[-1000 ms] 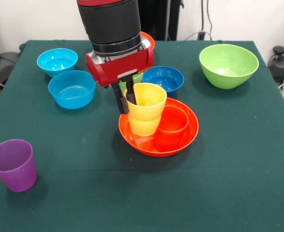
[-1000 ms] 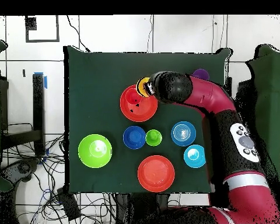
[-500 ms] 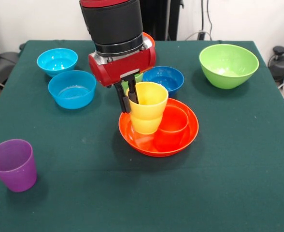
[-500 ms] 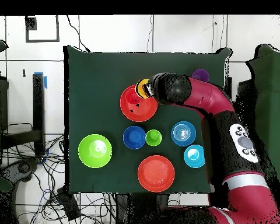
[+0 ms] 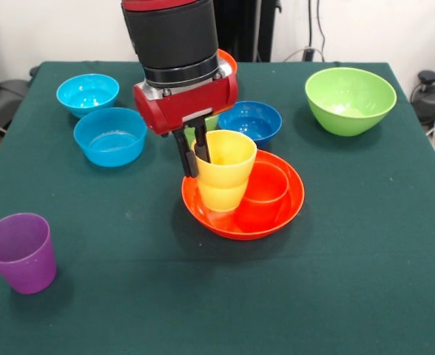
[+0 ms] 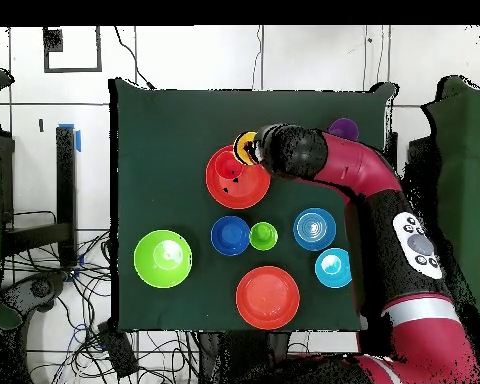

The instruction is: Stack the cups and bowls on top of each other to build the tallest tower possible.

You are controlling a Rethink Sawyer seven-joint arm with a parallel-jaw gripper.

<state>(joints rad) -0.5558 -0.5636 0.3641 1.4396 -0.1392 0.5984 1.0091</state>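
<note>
Pincer [image 5: 194, 155] clamped on the yellow cup [image 5: 224, 169] rim, one finger inside, one outside; the cup has dipped slightly lower into the orange bowl [image 5: 277, 218] beside the orange cup [image 5: 268, 183] since half a second ago.

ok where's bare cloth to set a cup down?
Front strip from the purple cup to the right edge, below the orange bowl, is bare; so is the cloth below the green bowl. Crowded behind: gripper holding the yellow cup, blue bowls.
</note>
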